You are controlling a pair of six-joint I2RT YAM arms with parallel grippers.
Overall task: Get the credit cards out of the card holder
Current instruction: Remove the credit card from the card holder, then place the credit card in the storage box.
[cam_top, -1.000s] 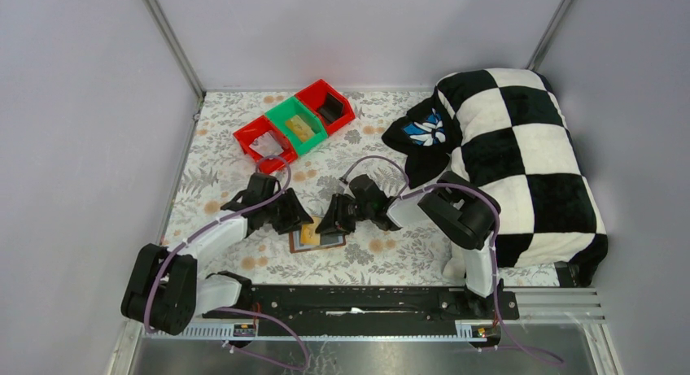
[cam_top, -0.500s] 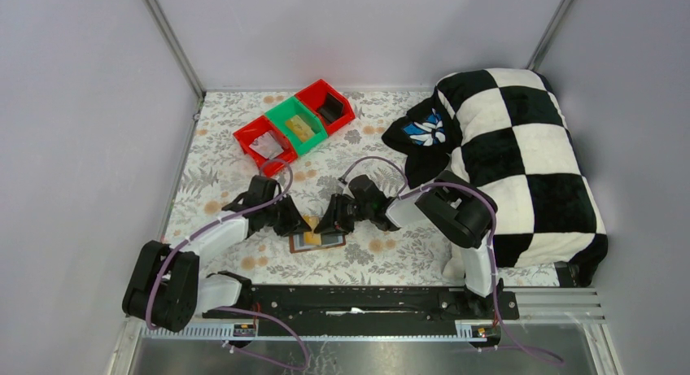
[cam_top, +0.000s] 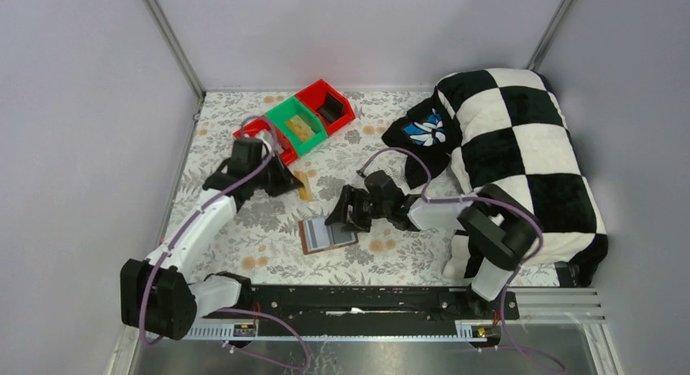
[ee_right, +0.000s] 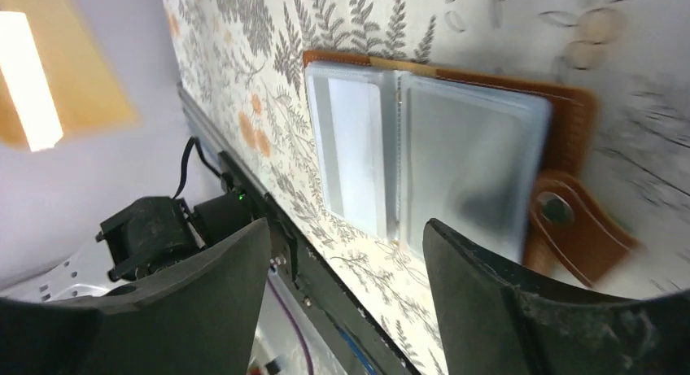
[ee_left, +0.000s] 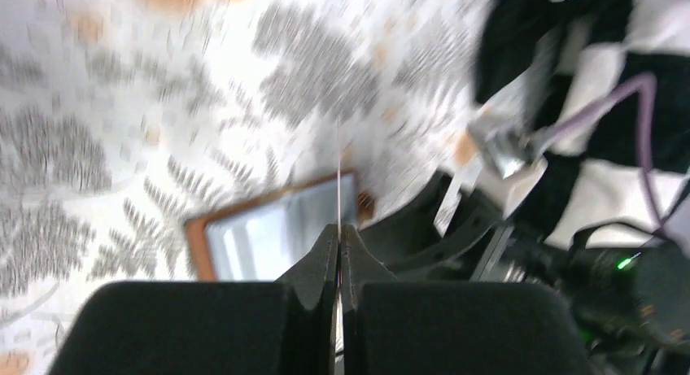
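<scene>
Evidently the left gripper [cam_top: 286, 181] pinches a credit card [cam_top: 303, 185] to carry it clear, while the right gripper [cam_top: 342, 220] hovers, jaws apart, above the card holder [cam_top: 326, 235].

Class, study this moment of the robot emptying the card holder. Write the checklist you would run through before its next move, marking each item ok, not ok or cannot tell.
1. Left claw shut on a credit card: ok, the card is pinched edge-on between the fingers.
2. That card is clear of the card holder: ok, it is held apart from it.
3. Card holder lying open and flat: ok.
4. Right claw open: ok, fingers spread over the holder.
5. Right claw touching the holder: cannot tell.
6. Further cards left inside: cannot tell, the grey panels look blurred.
</scene>
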